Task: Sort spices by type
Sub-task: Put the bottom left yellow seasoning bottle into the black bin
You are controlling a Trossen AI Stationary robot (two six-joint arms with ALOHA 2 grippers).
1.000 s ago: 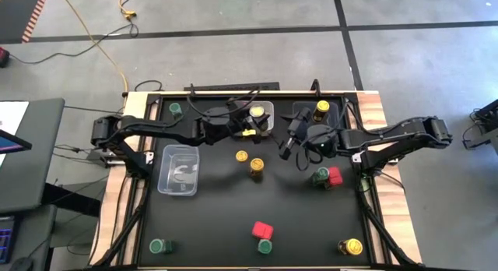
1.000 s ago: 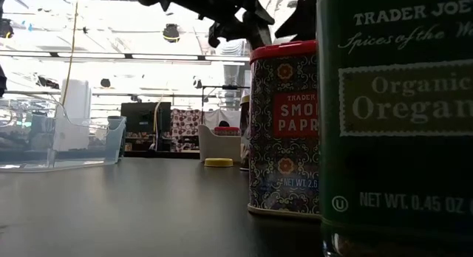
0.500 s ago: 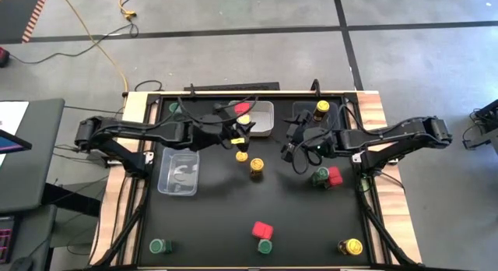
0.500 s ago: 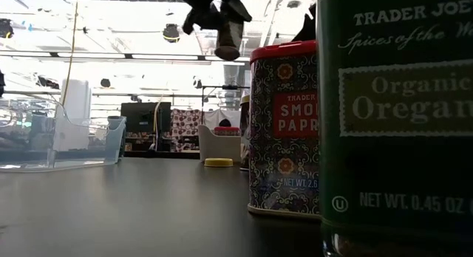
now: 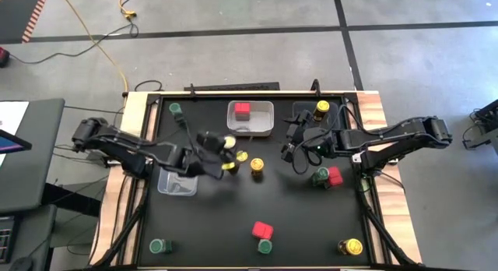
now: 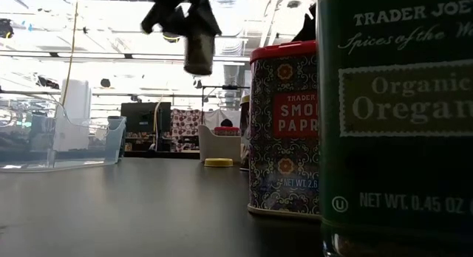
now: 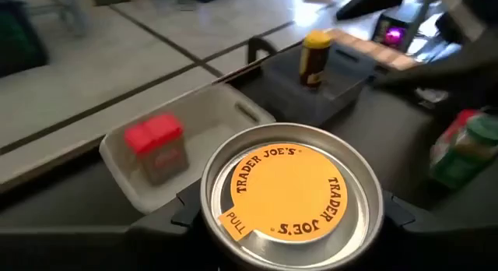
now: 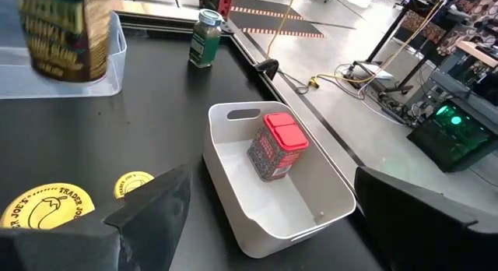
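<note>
Carrying a lidless jar [image 5: 228, 143] clamped in its fingers, the left hand [image 5: 223, 153] hangs above the tabletop [image 5: 210, 224]; it should lower gently onto the table by the loose yellow lid. Right hand [image 5: 292, 150] waits, fingers spread.

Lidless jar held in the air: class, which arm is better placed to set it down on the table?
Left. The left gripper holds the lidless jar aloft, next to the clear tray. The right gripper is open, across the table, holding nothing.
</note>
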